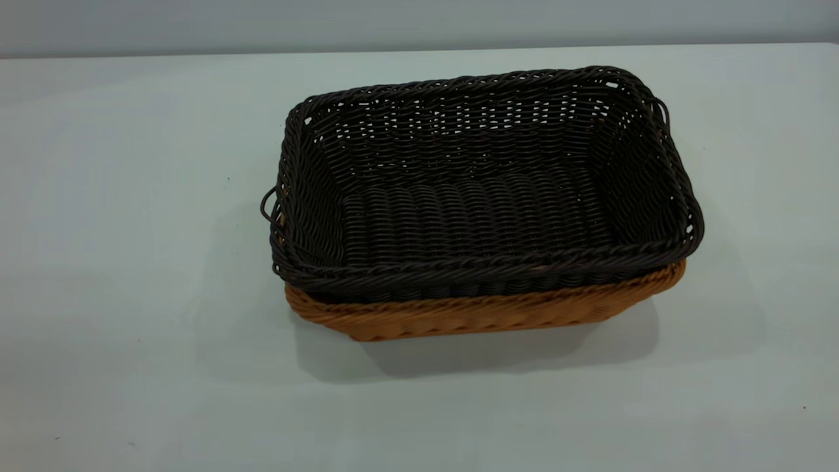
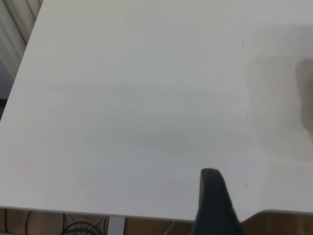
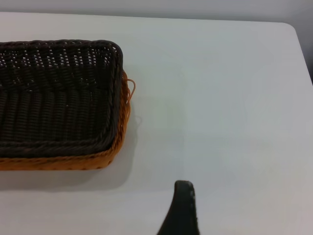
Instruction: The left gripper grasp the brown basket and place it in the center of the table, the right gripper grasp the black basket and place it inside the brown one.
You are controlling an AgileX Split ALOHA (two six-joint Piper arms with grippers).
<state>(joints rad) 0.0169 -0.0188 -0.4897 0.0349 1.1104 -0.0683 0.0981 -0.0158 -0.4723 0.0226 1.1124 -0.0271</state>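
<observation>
Black basket (image 1: 472, 196), nested inside the brown basket (image 1: 478, 314), near the middle of the table (image 1: 131, 262). From the exterior camera I see the 2 baskets stacked as 1 unit: the dark rim sits above the orange-tan rim, and only a strip of the brown basket's near wall and right corner shows beneath it. The stack stands slightly skewed to the table's edges. Small loop handles project at both short ends of the black basket. Neither arm appears in this view.

My right wrist camera shows 1 end of the stack: the black basket (image 3: 54, 98) seated in the brown basket (image 3: 98, 159), an orange loop handle projecting beside the rim. Only 1 dark fingertip of the right gripper (image 3: 181, 210) is visible, over bare table (image 3: 220, 98), well apart from the baskets; I cannot tell its state.

My left wrist camera shows 1 dark fingertip of the left gripper (image 2: 215, 205) above the table (image 2: 122, 98) near its edge; its state I likewise cannot tell.
</observation>
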